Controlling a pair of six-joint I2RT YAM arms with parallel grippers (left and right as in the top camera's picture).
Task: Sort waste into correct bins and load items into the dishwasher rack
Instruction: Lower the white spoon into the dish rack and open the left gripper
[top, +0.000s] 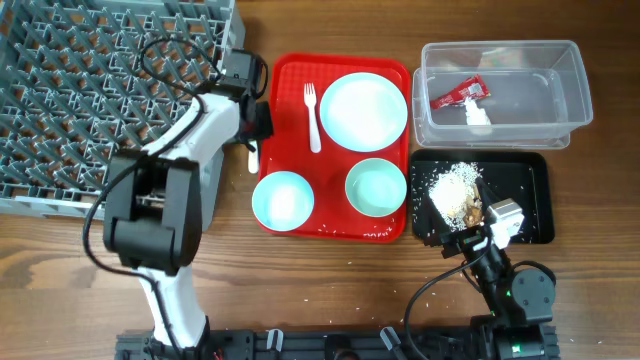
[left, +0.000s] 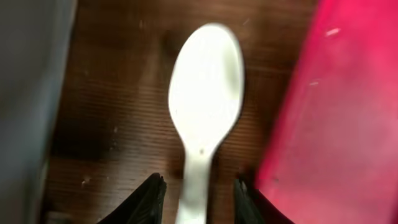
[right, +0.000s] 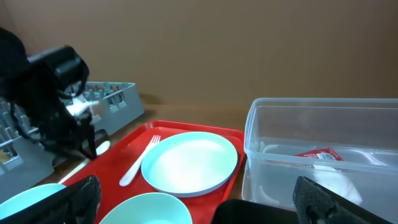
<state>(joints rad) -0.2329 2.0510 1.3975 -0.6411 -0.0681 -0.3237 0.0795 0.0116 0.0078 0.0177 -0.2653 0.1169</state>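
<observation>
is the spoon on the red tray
No, the spoon lies on the wooden table beside the red tray, its handle between the left gripper's closing fingers.

white spoon (left: 205, 106), white fork (top: 313, 118), red tray (top: 285, 110), pale blue plate (top: 363, 108), grey-blue rack (top: 80, 90), brown wood-grain table (top: 330, 290).

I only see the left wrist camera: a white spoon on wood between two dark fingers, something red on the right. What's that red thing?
Observer: A red tray holding a plate, a fork and two bowls.
Operator: And the grey blur on my left?
Observer: The dishwasher rack, a big pegged crate; the spoon lies between it and the tray.
Operator: What is the other arm doing?
Observer: The right gripper hangs open over a black tray of food scraps.
</observation>
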